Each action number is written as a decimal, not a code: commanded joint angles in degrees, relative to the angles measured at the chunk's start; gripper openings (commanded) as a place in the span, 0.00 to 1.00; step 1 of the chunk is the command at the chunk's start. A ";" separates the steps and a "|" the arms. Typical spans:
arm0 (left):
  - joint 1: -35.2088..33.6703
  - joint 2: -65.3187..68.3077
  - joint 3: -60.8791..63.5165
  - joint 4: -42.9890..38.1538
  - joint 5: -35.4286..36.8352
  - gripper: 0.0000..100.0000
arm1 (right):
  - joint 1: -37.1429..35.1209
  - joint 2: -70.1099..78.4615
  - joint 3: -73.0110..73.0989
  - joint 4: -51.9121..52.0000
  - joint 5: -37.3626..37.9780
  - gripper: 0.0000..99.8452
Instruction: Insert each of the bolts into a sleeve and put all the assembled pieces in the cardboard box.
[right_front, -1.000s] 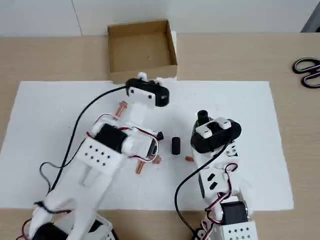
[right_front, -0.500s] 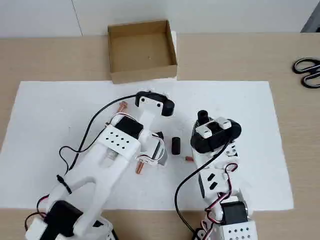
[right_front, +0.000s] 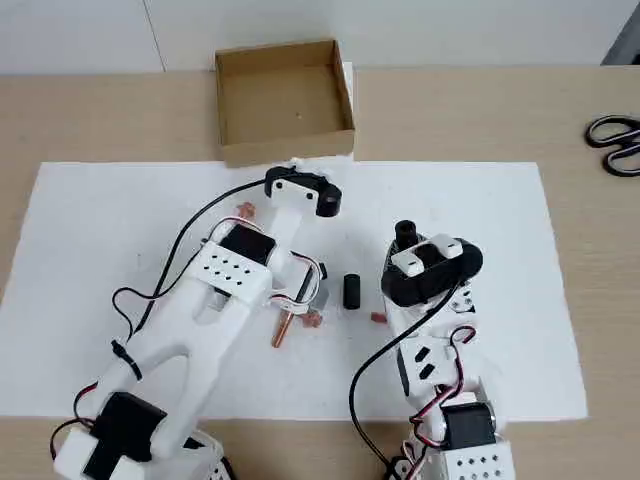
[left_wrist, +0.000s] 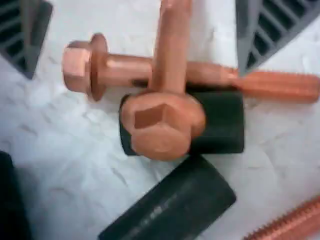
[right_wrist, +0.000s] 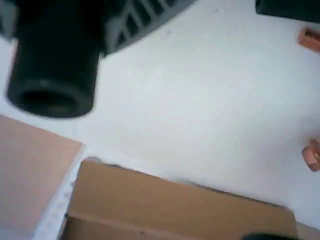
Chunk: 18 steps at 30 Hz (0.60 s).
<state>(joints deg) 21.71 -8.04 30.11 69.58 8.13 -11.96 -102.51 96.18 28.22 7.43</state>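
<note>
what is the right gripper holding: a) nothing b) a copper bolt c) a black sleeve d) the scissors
c: the right gripper is shut on a black sleeve, whose hollow end shows in the right wrist view.

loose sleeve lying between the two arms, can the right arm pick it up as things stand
Probably not yet: the loose sleeve lies uncovered, close by, but the right gripper is shut on a second sleeve.
</note>
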 joint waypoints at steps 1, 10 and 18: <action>-1.23 -0.26 -2.24 -0.88 -1.23 0.25 | 0.66 -0.57 0.35 -1.45 -0.35 0.01; -4.04 -0.18 -2.15 -0.88 -4.22 0.25 | 0.66 -0.57 0.35 -1.45 -0.35 0.01; -1.05 -0.09 -2.07 -1.32 -4.22 0.25 | 0.57 -0.57 0.35 -1.45 -0.35 0.01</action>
<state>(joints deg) 20.04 -7.96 30.11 69.05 3.91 -11.96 -102.51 96.18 28.22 7.43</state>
